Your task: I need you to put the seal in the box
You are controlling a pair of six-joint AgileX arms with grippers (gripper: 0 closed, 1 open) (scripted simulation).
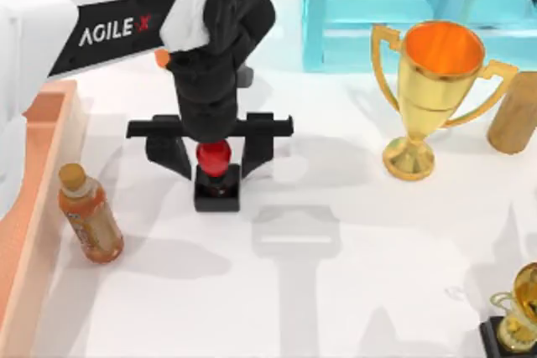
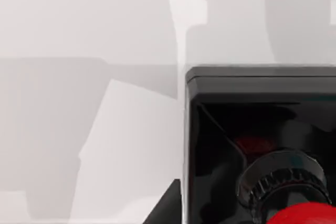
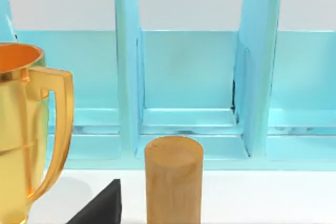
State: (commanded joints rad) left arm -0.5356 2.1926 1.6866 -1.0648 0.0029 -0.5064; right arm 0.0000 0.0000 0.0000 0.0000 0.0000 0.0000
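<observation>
One grasp in hand: our left gripper straddles the red-knobbed black seal, jaws apart; next, clamp, then carry toward nine o'clock to the shallow wooden box.

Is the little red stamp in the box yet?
No. The seal stands upright on the white table, between the left gripper's open fingers; the box is at the table's left edge.

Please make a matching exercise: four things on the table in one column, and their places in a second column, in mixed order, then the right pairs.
Things:
1. Stamp with red round knob and black square base
2. Large gold trophy cup
3. Small orange bottle
4. Plain wooden cylinder

Places:
A. beside the wooden box wall, table's left side
B. at the right edge, by the big trophy's handle
C. between the left gripper fingers
D. in front of the turquoise cabinet

Pairs: 1-C, 2-D, 3-A, 4-B
</observation>
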